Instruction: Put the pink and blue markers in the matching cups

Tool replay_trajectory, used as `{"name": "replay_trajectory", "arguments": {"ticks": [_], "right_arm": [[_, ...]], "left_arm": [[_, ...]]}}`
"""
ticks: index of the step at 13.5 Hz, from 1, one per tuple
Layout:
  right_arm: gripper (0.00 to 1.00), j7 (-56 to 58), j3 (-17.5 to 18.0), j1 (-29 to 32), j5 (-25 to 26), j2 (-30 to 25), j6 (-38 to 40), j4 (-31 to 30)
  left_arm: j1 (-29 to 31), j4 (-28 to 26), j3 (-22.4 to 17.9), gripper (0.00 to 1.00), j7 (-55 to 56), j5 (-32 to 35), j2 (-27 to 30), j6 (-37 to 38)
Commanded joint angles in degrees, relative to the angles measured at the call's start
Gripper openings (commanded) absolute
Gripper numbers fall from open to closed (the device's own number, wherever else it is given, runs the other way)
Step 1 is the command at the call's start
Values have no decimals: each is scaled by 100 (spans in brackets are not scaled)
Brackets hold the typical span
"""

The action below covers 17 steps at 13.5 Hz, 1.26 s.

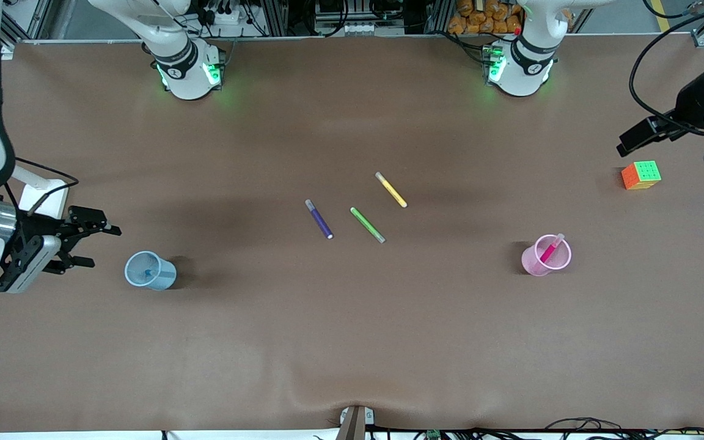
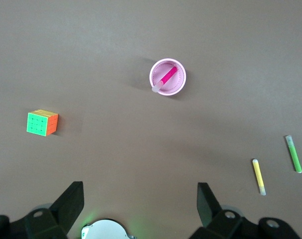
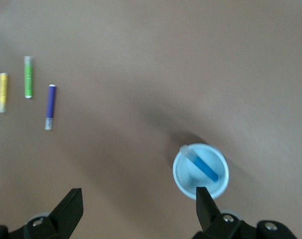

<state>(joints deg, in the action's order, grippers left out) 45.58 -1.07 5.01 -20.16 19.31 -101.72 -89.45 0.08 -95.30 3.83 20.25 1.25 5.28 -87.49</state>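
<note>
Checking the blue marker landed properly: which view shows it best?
The right wrist view: it looks straight into the blue cup at the blue marker leaning inside. The front view shows only a blue smudge; the left wrist view misses it.

The desk (image 1: 352,342) wears a matt brown covering, smooth apart from a slight ripple at its 6 o'clock edge. The pink cup (image 1: 535,261) and blue cup (image 1: 159,275) look like translucent plastic, the pink marker (image 1: 551,249) and blue marker (image 3: 205,166) inside them smooth and faintly shiny. The cube (image 1: 641,175) at 3 o'clock shows glossy coloured plastic faces.
</note>
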Motion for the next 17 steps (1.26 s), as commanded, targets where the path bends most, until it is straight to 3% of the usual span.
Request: {"name": "replay_trajectory", "arguments": {"ticks": [1,4,13,17], "right_arm": [[100,-1284,2,-210,730,-338,90,-81],[100,-3015,19,-729,1617,-743,266,-116],[100,-4618,28,-300,1937,-1552,651,-187],[100,-4699,10,-212,1954,-1860,829,-204]], "left_arm": [[-200,-252,-285,100,-258,-90,262,-110],[-201,-314,-295,100,-469,-90,324,-93],[-157,-331,-233,100,-1093,-81,552,259],[-140,-375,-225,100,-1489,-72,728,320]]}}
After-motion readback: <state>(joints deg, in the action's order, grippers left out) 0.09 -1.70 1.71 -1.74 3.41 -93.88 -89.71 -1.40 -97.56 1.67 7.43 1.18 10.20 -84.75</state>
